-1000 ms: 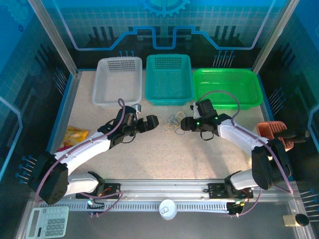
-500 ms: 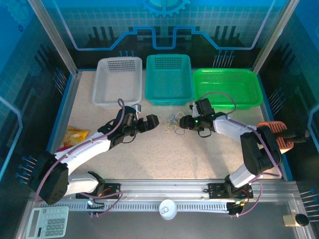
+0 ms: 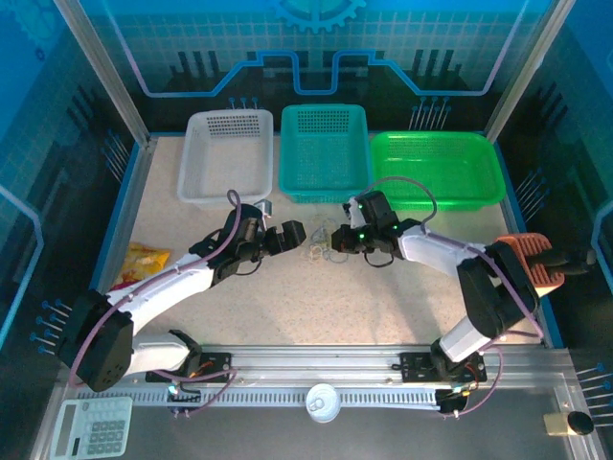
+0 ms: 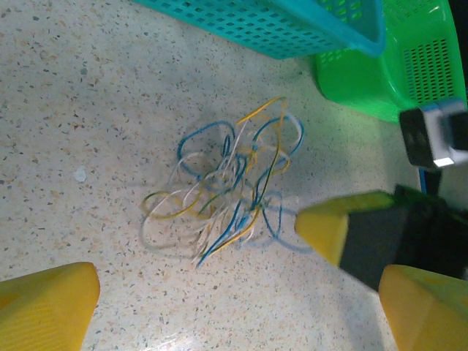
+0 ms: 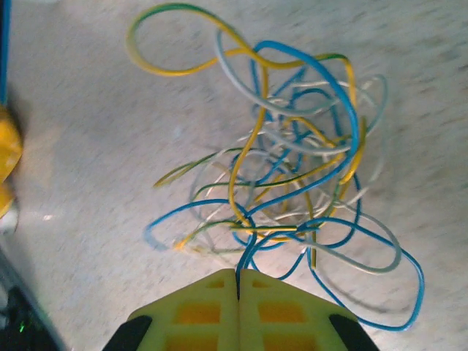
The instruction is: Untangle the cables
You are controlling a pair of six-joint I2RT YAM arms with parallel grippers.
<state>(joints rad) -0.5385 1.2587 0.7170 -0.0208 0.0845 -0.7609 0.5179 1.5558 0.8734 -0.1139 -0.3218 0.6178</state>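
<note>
Pinching a blue strand, my right gripper (image 5: 238, 278) has slid left onto the cables (image 3: 322, 251), which lie mid-table, on the near side of the teal basket (image 3: 324, 158). Its wrist camera makes the grip plain; overhead it's too small. My left gripper (image 4: 240, 285) hangs wide open just left of the tangle.

Overhead light lies bright and even on the speckled desk (image 3: 316, 297) in the top view, the blue walls (image 3: 38, 144) around it dimmer. In the right wrist view the cables (image 5: 292, 183) look slightly smeared, with soft shadows toward lower right; the left wrist view has pale glare at bottom centre.
</note>
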